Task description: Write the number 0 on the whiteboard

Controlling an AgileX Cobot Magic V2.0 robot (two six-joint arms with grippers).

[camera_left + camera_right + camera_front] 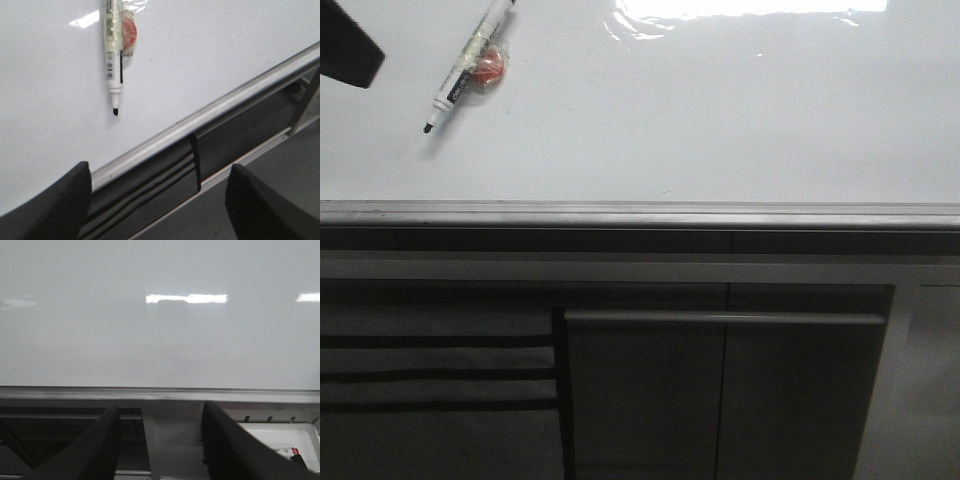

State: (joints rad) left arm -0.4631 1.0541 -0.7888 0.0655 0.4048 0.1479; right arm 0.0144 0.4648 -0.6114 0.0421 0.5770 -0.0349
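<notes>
Far left of the front view: a dark shape at the top-left corner, prob. part of the left arm, can't be sure. Just right of it the marker pen (468,68) lies flat on the whiteboard (720,110), uncapped, black tip toward near-left, barrel running away to far-right, so the long axis sits diagonal. A small red-orange blob (489,68) under clear tape touches the barrel's right side. No number 0 drawn anywhere yet; board is bare white w/ glare at the far edge. Left gripper (160,200) hangs over the board's near grey rim (210,112), jaws spread wide, nothing between them; pen lies farther onto the board, well apart. Right gripper (160,440) also spread and empty, over the rim further right, facing blank board. Left arm is clearly nearer the pen, so the pickup likely falls to it, w/ wrist turned so the jaws close across the barrel.
</notes>
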